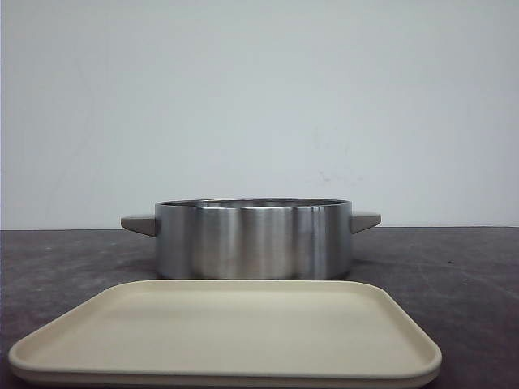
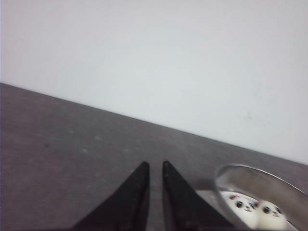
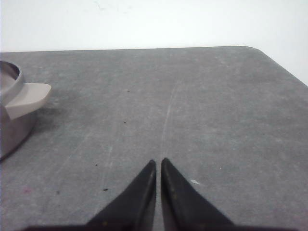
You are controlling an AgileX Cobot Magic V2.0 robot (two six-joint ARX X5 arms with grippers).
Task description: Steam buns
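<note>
The pot [image 1: 253,239] looks like brushed metal with a streaky sheen, its handles [image 1: 139,223] matt beige plastic. The near tray [image 1: 227,334] is smooth, matt cream plastic. The tabletop [image 3: 192,106] is dull grey, faintly scuffed. The buns [image 2: 252,209] look glossy white.

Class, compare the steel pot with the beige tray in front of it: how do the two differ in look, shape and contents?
The pot is shiny brushed metal; the tray is matte beige.
The pot is round with tall walls and two side handles; the tray is a shallow rounded rectangle without handles.
The pot holds panda-faced buns, seen from the left wrist; the tray holds nothing.
Both rest on the dark table, the tray nearer the camera.
</note>
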